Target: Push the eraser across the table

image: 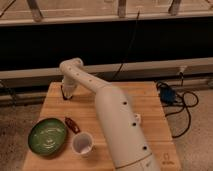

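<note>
The light wooden table (155,107) fills the lower half of the camera view. My white arm reaches from the bottom right across it to the far left corner. The gripper (66,93) points down at the tabletop there, close to the back edge. A small dark red-brown oblong thing (72,125) lies on the table left of the arm, between the bowl and the cup; I cannot tell whether it is the eraser. Nothing shows under the gripper.
A green bowl (47,136) sits at the front left. A white cup (82,144) stands next to it, close to the arm. Dark cables and a blue plug block (167,95) lie on the floor right of the table. A dark wall runs behind.
</note>
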Robot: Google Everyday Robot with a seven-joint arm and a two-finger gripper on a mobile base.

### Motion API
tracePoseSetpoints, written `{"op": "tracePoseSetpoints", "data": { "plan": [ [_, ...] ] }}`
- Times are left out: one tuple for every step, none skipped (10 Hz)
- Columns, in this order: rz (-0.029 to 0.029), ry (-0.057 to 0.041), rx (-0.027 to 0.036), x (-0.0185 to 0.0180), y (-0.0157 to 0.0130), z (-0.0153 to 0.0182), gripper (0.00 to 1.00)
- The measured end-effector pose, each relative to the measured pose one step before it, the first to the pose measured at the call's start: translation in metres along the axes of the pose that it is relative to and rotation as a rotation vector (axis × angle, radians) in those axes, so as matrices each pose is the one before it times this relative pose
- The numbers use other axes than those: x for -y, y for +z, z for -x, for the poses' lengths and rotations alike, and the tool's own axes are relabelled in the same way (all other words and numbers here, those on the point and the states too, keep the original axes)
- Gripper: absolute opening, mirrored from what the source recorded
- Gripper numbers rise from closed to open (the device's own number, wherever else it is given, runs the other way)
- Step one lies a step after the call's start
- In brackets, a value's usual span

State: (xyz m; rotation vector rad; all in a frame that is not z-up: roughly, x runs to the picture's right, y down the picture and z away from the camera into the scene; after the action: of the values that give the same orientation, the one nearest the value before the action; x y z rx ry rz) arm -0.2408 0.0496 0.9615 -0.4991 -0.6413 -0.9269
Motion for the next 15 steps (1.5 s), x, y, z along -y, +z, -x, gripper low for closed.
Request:
{"op": "tracePoseSetpoints", "data": {
  "plan": [
    [-0.00211,0.00243,-0.00045,-0.00041,-0.00101,-0.00114,0.05],
    [0.00046,-0.00061,-0.00048,0.00035,0.00002,0.00016,0.05],
    [-0.00122,0.00152,0.00063,0.00027,-0.00035,-0.00051,0.05],
    [-0.00930,-0.00329,-0.00374,0.00435,0.00013,-0.00377,0.05],
    [-0.01544,-0.00564,-0.00586,0.00877,0.00094,-0.00742,0.05],
    [-0.00831,-0.00295,-0.00212,0.00602,0.00118,-0.00604,0.05],
    [-0.00865,-0.00384,-0.00255,0.00621,0.00137,-0.00533,0.05],
    [-0.00584,-0.00106,-0.00143,0.00225,0.00032,-0.00181,0.05],
    [-0.00426,-0.00140,-0.00151,0.00160,0.00024,-0.00093,0.05],
    [-0.00417,-0.00323,-0.00323,0.00239,0.00073,-0.00129,0.05],
    [-0.00328,-0.00281,-0.00023,0.00187,0.00083,-0.00046,0.05],
    [-0.00183,-0.00298,-0.00212,0.00171,0.00031,-0.00086,0.05],
    [-0.00203,-0.00253,-0.00163,0.00191,0.00000,-0.00096,0.05],
    [-0.00211,-0.00309,-0.00132,0.00229,0.00000,-0.00135,0.05],
    [-0.00090,-0.00180,-0.00122,0.00135,0.00000,-0.00072,0.05]
  ]
}}
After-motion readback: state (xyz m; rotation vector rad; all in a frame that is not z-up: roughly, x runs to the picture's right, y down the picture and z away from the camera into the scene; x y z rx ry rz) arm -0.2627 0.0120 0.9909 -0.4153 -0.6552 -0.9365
